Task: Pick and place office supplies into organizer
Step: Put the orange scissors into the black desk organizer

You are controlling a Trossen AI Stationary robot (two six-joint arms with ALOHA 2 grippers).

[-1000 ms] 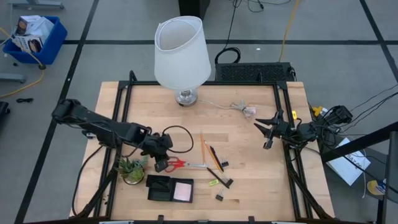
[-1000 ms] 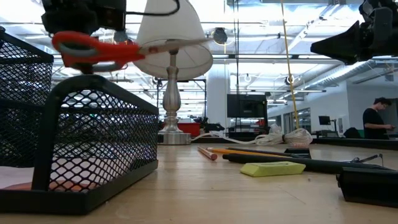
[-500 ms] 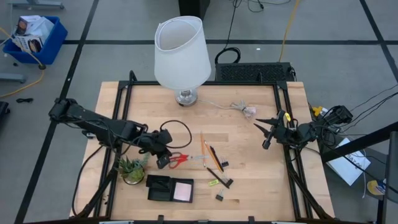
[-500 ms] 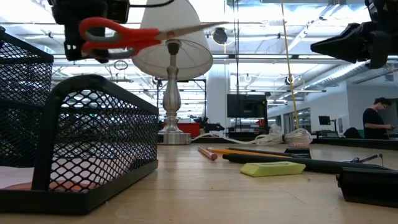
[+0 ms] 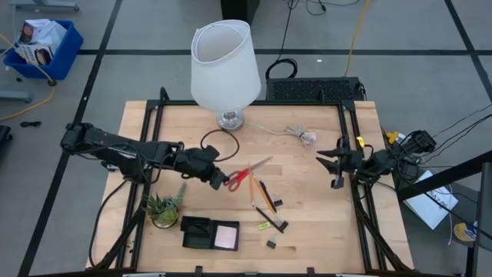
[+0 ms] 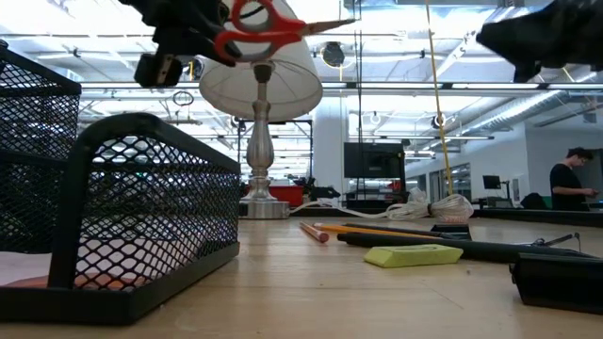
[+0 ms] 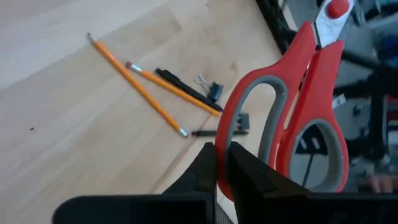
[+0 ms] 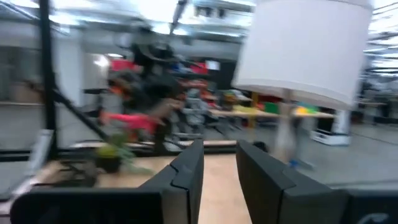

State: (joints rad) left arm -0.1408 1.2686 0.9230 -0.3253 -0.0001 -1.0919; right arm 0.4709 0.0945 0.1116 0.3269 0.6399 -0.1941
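My left gripper (image 5: 224, 181) is shut on the red-handled scissors (image 5: 246, 174), held in the air above the table's middle; the low view shows them high up (image 6: 268, 21). The black mesh organizer (image 5: 198, 231) stands at the near edge with a pink sticky-note pad (image 5: 227, 236) lying in it. Orange pencils (image 5: 253, 187), a dark pen (image 5: 267, 197) and black binder clips (image 5: 272, 243) lie flat on the wood. My right gripper (image 5: 335, 161) hangs open at the table's right edge with nothing between its fingers (image 8: 186, 171). My left gripper pinches the outer rim of one handle loop (image 7: 227, 149) of the scissors between its two fingers (image 7: 204, 169). It comes at them slanting down from the table's left. The scissors are lifted clear, their closed blades (image 5: 264, 162) pointing toward the far right.
A white-shaded lamp (image 5: 225, 65) stands at the far edge, a pale cable bundle (image 5: 301, 135) to its right. A small potted plant (image 5: 164, 208) sits left of the organizer. A yellow-green piece (image 5: 264, 225) lies near the clips. Bare wood spreads between the pencils and my right gripper.
My left gripper has risen and gone toward the table's right and far edge, rolling as it went. The scissors went with it, from in the air just beyond the organizer to higher over the table's middle, and their blades swung from pointing right to pointing far right.
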